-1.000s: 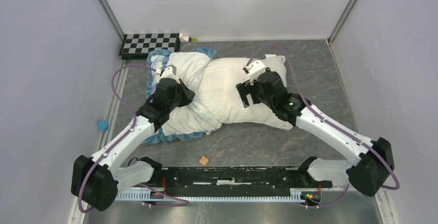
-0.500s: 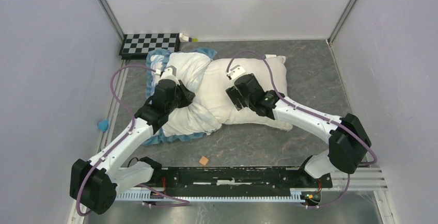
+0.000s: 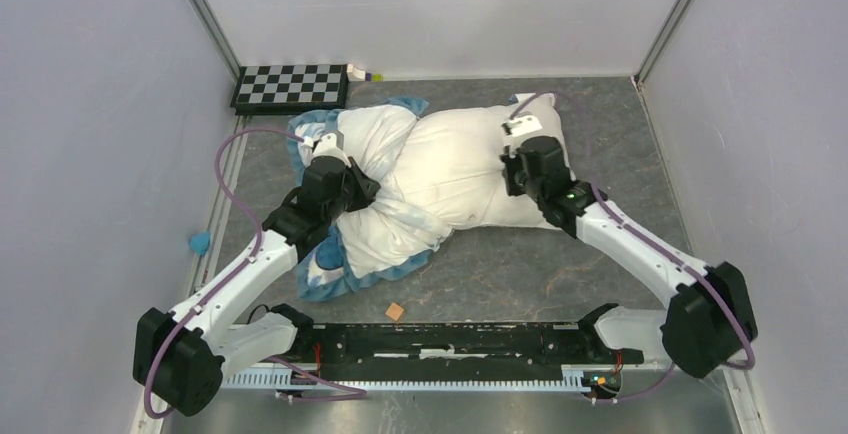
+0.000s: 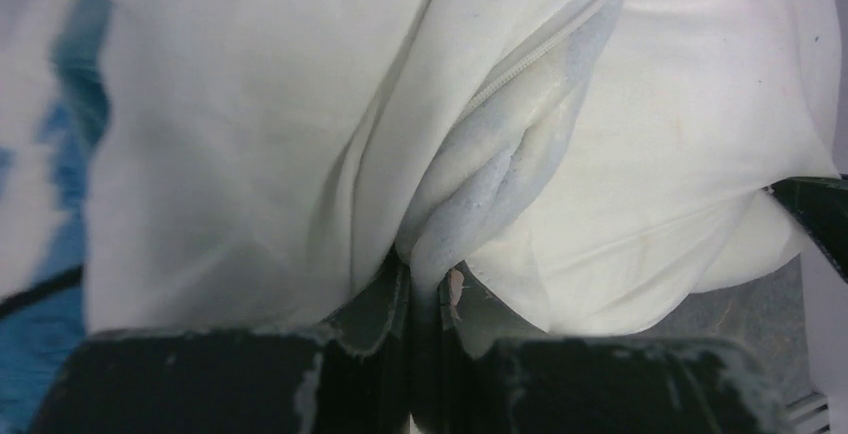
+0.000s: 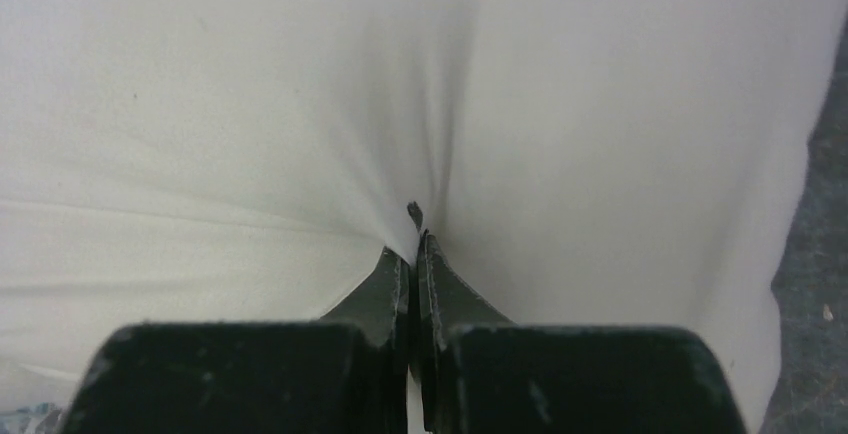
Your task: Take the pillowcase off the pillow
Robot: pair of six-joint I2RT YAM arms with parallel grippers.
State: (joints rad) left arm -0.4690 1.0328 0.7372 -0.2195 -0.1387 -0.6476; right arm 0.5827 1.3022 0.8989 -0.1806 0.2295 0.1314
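The pillow (image 3: pixel 470 164) lies across the middle of the table, plump and off-white. Its left part is still inside the pillowcase (image 3: pixel 375 149), whose blue trim (image 3: pixel 330 276) spills out at the front left. My left gripper (image 3: pixel 366 192) is shut on a bunched fold of the pillowcase's opening edge (image 4: pixel 500 169), pinched between the fingertips (image 4: pixel 425 289). Bare pillow (image 4: pixel 690 134) bulges to the right of that fold. My right gripper (image 3: pixel 516 170) is shut on a small pinch of the pillow's fabric (image 5: pixel 600 124) at the jaw tips (image 5: pixel 412 246), on the pillow's right half.
A checkerboard (image 3: pixel 290 85) lies at the back left, with a small tagged object (image 3: pixel 364 75) next to it. A small orange cube (image 3: pixel 395 310) sits near the front rail. A blue scrap (image 3: pixel 199 243) lies by the left wall. Walls close in on three sides.
My right gripper went from open over the pillow's right half to shut on it. The pillow shifted right, and more of the pillowcase's blue trim now shows at the front left.
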